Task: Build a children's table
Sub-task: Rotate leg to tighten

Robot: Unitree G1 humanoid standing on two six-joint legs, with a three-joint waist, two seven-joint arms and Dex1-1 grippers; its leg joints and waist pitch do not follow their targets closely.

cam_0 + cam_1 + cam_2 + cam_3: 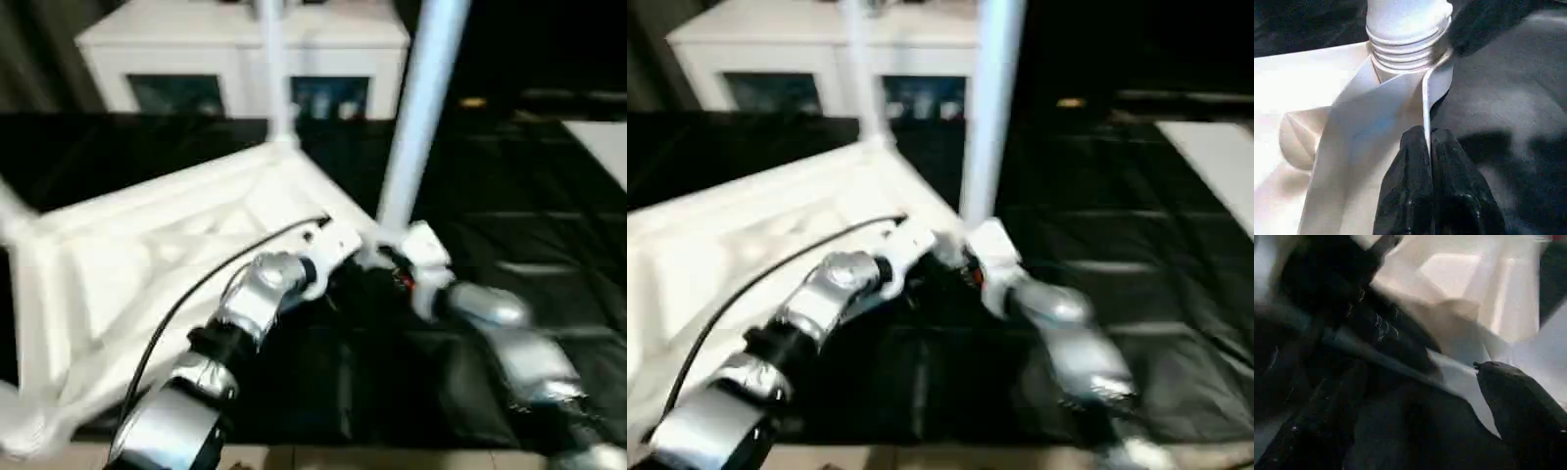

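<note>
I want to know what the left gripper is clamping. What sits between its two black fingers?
In the left wrist view, the left gripper pinches the tabletop's thin white rim, just below the threaded leg.

Tabletops: one white tabletop (167, 245) lay underside up, filling the head view from 9 to 12 o'clock.
Legs: two white legs stood upright in corner sockets, a far leg (274, 69) at 12 o'clock and a near leg (421, 108) at 1 o'clock.
Grippers: two, the left gripper (1429, 147) and the right gripper (397, 269), met at the near corner.
Cabinets: one white cabinet (196, 44) stood at 11 o'clock.
Cables: one black cable (196, 284) ran along the left arm.
</note>
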